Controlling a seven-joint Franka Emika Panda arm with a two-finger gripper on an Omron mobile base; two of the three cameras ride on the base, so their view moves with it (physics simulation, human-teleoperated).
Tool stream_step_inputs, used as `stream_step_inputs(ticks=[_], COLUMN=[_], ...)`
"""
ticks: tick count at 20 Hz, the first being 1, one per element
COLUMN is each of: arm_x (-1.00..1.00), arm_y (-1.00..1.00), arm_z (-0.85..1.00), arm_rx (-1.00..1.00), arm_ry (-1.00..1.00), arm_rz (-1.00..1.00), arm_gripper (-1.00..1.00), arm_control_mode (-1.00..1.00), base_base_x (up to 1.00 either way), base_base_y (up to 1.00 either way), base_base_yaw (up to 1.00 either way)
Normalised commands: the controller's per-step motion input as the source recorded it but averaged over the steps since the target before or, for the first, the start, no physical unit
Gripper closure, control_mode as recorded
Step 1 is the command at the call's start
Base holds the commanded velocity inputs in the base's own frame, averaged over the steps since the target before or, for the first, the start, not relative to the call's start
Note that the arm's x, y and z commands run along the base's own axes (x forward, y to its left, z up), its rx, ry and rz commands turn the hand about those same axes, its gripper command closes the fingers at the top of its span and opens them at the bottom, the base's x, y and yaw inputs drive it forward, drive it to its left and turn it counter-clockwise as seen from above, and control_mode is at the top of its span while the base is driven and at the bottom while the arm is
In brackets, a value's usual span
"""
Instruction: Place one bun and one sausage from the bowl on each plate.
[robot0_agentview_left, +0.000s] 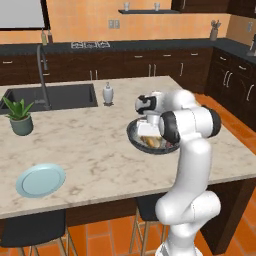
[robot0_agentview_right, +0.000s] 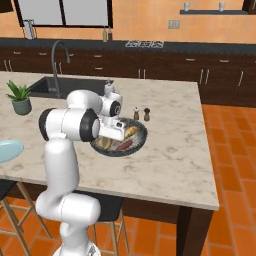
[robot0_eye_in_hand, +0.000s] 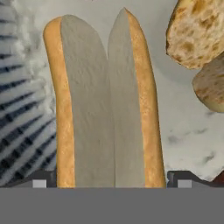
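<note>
- Stretching across the kitchen, the marble counter (robot0_agentview_left: 90, 145) is carrying everything.
- Reaching over it, the white arm (robot0_agentview_right: 65, 150) is hanging its gripper (robot0_eye_in_hand: 111, 183) down into the bowl (robot0_agentview_left: 134, 136), near the counter's middle.
- Sitting well apart from the bowl, the pale blue plate (robot0_agentview_left: 41, 180) is lying near the counter's front edge.
- Lying inside the bowl, a split bun (robot0_eye_in_hand: 105, 100) is sitting between the wide-open jaws, with the finger tips (robot0_eye_in_hand: 40, 180) standing on either side of it.
- Resting in the bowl too, a sausage (robot0_agentview_right: 124, 146) is lying beside another bun (robot0_agentview_right: 131, 132).
</note>
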Motion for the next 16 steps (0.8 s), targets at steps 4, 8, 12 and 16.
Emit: stream_step_inputs(ticks=[4,8,12,16], arm_x=[0.00,0.00,-0.20,-1.00], arm_y=[0.00,0.02,0.06,0.21], arm_z=[-0.31,-0.10,0.48,1.00], arm_rx=[0.01,0.00,-0.08,-0.18], arm_ry=[0.07,0.01,-0.04,-0.35], arm_rz=[0.00,0.00,0.00,0.00], arm_gripper=[-1.00,1.00,1.00,1.00], arm_control_mode=[-1.00,-1.00,-1.00,-1.00], base_base_x=[0.00,0.00,0.00,0.00], base_base_y=[0.00,0.00,0.00,0.00], base_base_yaw=[0.00,0.00,0.00,0.00])
